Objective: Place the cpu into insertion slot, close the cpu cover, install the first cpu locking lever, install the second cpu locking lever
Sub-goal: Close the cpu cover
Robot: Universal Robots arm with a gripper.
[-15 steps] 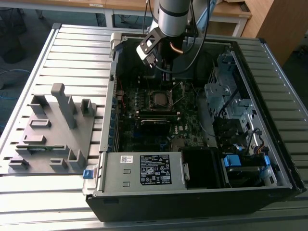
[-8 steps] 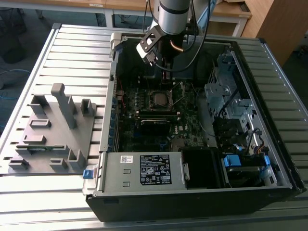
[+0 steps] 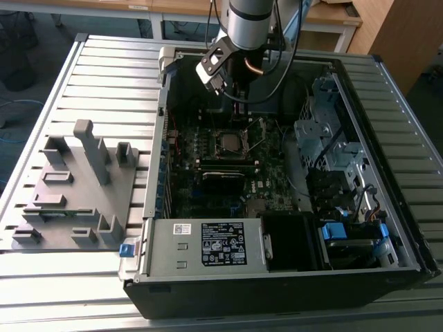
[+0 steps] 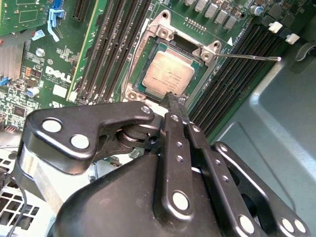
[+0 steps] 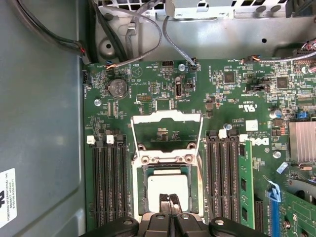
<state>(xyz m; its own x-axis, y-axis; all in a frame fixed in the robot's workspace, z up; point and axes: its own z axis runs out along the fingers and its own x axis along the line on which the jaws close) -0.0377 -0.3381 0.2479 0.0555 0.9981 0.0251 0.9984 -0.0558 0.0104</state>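
The cpu lies flat in the insertion slot, its silver-grey top facing up. The cpu cover is swung open and stands back from the slot, so the green board shows through its cut-out. A thin locking lever sticks out raised beside the socket. My gripper hovers just over the near edge of the cpu with its two black fingers pressed together and nothing between them; its tips sit close above the socket rim. In the exterior view the arm reaches down into the open computer case over the socket.
Long black memory slots flank the socket on both sides, and one holds a green stick. Cables hang along the case wall. A grey fixture plate lies at the exterior view's left, with a power supply at the case front.
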